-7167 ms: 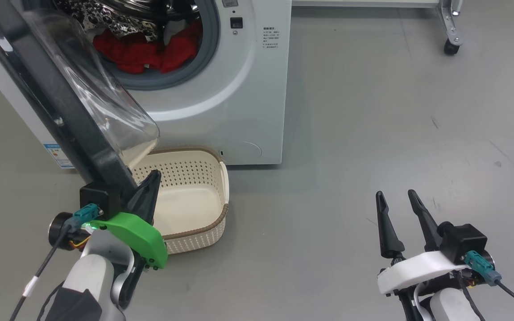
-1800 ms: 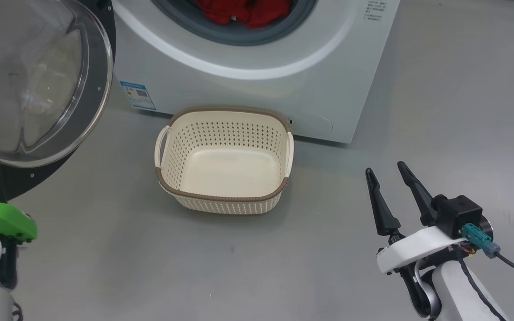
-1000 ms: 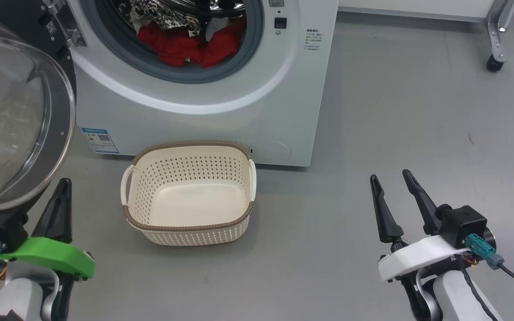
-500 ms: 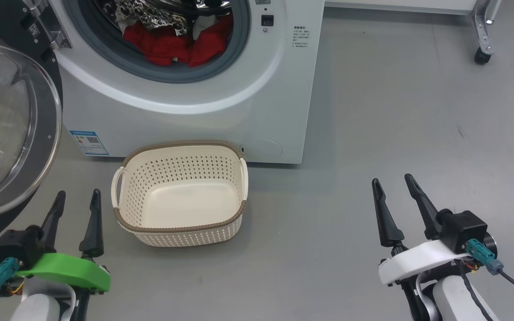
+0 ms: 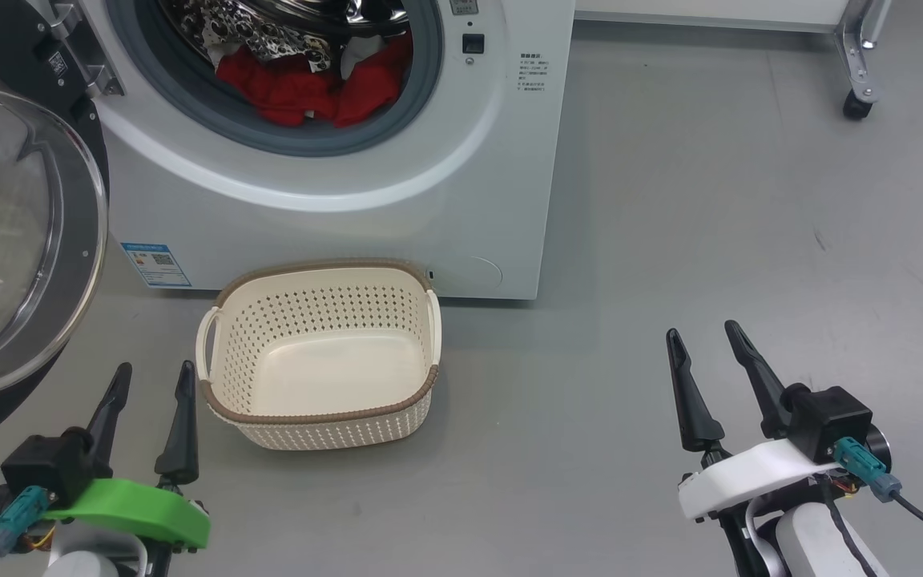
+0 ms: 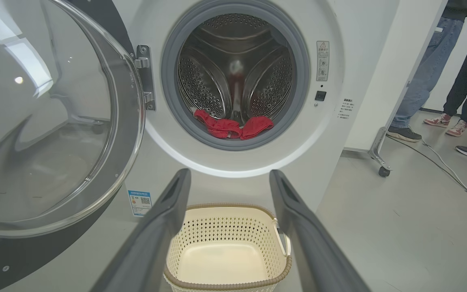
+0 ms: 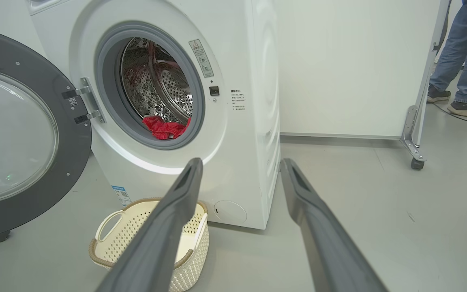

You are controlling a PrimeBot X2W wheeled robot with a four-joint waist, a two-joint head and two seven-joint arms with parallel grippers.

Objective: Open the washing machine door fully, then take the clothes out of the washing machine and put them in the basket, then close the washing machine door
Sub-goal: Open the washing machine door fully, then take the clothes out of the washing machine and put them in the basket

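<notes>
Beyond the washing machine (image 6: 330, 134), legs (image 6: 424, 77), sneakers (image 6: 438, 120)

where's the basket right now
In the head view the basket sits on the floor left of centre, just in front of the machine, right of the open door and near the left gripper.

Glossy clear door (image 5: 5, 232), dimpled shiny steel drum (image 6: 233, 69), perforated cream plastic basket (image 5: 321, 417), red cloth (image 5: 301, 88).

Bright, even light; soft shadow right of basket (image 5: 333, 433); window glare on washing machine door (image 6: 47, 121) glass; wrist views bowed at edges.
</notes>
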